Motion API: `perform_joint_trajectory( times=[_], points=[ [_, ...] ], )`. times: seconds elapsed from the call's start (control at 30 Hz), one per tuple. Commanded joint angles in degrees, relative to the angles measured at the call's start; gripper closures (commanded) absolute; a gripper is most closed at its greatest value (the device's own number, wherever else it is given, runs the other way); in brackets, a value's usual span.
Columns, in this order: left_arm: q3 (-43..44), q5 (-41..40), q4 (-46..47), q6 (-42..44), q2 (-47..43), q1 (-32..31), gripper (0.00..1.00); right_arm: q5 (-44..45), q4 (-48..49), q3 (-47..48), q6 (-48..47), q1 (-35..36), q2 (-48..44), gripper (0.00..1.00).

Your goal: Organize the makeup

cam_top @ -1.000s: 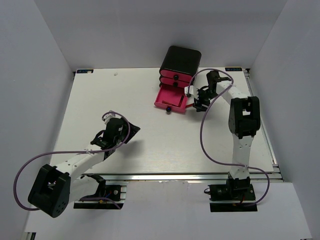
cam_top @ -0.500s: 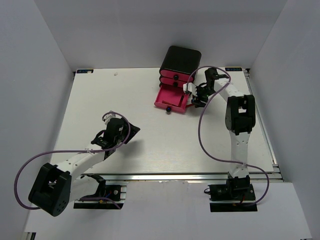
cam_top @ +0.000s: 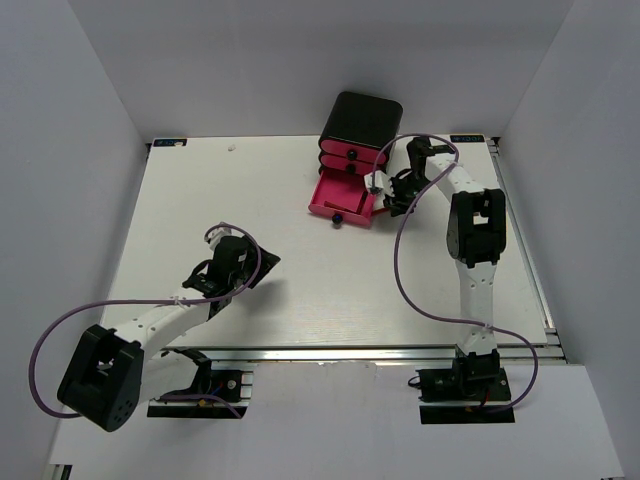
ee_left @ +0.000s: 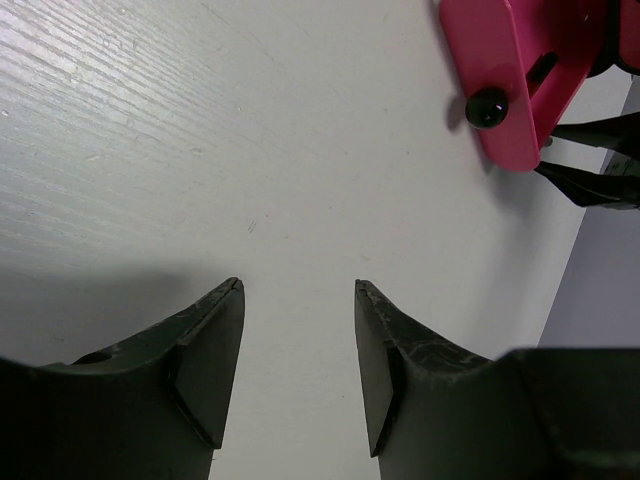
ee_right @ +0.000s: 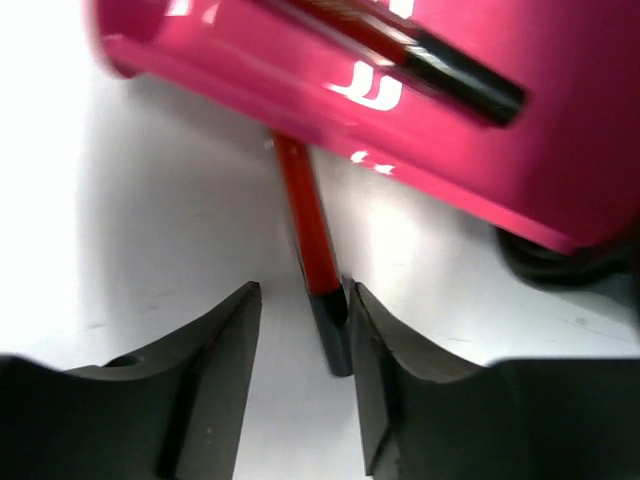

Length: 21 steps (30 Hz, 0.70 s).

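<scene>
A red pencil-like stick with a black end (ee_right: 310,230) lies on the white table, one end under the open pink drawer (ee_right: 250,70). My right gripper (ee_right: 300,300) is open around its black end, which touches the right-hand finger (ee_right: 375,340). A second dark red and black stick (ee_right: 440,65) lies at the drawer. From above, my right gripper (cam_top: 388,193) is at the right side of the open bottom drawer (cam_top: 342,196). My left gripper (cam_top: 258,263) is open and empty over bare table, as its wrist view (ee_left: 298,290) shows. Compacts and palettes are out of view.
The black box (cam_top: 360,118) with pink drawers stands at the table's far edge; its bottom drawer is pulled out, its dark knob (ee_left: 487,105) facing my left gripper. White walls enclose the table on three sides. Purple cables loop beside both arms.
My right gripper has moved a little down and left, closer to the side of the open drawer. The left arm has not moved.
</scene>
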Motion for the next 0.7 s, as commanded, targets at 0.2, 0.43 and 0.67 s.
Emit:
perform_joint_trajectory(
  times=[0.2,0.43,0.67],
  points=[
    [1.5,0.3,1.2,0.0,1.0,0.3,0.42,4.2,-2.9,-14.3,-2.5,0.1,-5.9,0.59],
    [2.2,0.4,3.3,-0.1,2.1,0.3,0.42,6.3,5.1,-20.0,6.8,0.1,-9.3,0.78],
    [1.7,1.9,5.9,-1.8,2.5,0.3,0.42,3.4,10.7,-26.9,14.1,-0.5,-17.2,0.93]
  ],
)
